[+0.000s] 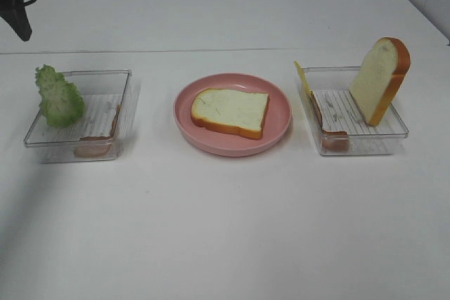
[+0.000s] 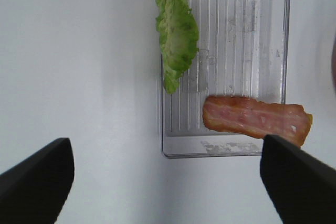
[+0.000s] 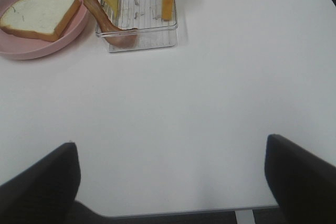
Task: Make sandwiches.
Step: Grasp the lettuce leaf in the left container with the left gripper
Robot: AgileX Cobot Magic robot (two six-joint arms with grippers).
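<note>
Both tools are released. The left tool (image 2: 165, 148) hangs above the bench (image 1: 225, 230) with its fingers spread wide and nothing between them, looking down on the left clear tray (image 1: 125, 75). In that tray a ruffled green lettuce leaf (image 1: 60, 98) leans on the outer wall. A bacon strip (image 1: 95, 147) lies across the front end, one tip poking over the wall on the plate's side.

The right tool (image 3: 170, 150) is spread just as wide and is empty, well apart from the right clear tray (image 1: 365, 144). That tray holds an upright bread slice (image 1: 380, 79) propped against its outer wall, a yellow cheese square (image 1: 302, 79) standing at the inner wall, and a second bacon strip (image 1: 330, 135) beside the cheese.

Between the trays sits the pink plate (image 1: 232, 149), with a flat bread slice (image 1: 230, 112) lying on it, nothing stacked on top.
</note>
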